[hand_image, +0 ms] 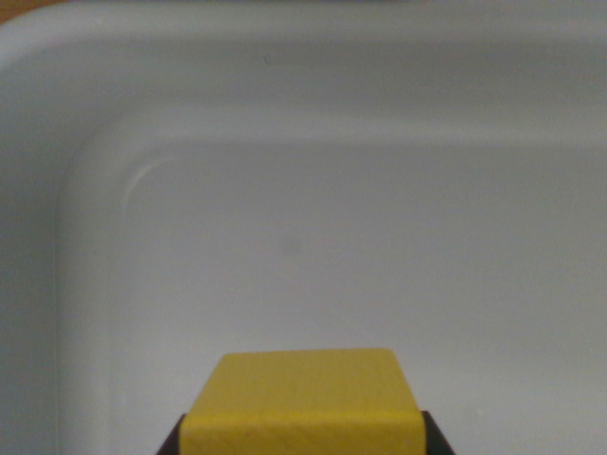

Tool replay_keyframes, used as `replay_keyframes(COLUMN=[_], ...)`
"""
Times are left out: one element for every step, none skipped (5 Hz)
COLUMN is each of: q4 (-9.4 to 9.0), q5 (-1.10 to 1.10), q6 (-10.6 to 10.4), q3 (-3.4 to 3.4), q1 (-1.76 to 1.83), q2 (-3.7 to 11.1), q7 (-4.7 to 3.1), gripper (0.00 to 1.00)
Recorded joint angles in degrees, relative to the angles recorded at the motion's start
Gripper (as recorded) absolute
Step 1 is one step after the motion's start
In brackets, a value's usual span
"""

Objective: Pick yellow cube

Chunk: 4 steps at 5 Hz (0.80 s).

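Observation:
A yellow cube (303, 393) fills the bottom centre of the wrist view. Dark fingertips (171, 444) show at both of its lower corners, so my gripper (302, 442) is shut on the cube from either side. Below it lies the pale floor of a white bin (313, 237). Whether the cube rests on the floor or hangs above it cannot be told.
The bin's rounded wall (57, 190) curves along the wrist view's left and its rim (285, 47) runs across the top. A strip of brown surface (28, 5) shows past the rim at the top left corner.

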Motion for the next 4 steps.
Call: replay_keyframes(q4=[0.0, 1.62, 1.62, 3.1], q5=[0.0, 0.05, 0.05, 0.09], q6=[0.0, 2.31, 2.31, 4.44], q3=[0.0, 0.04, 0.04, 0.07], q1=[0.0, -0.03, -0.03, -0.05], q2=[0.0, -0.7, -0.7, -1.34], q7=[0.0, 0.07, 0.07, 0.13], gripper=[1.0, 1.0, 1.0, 1.0])
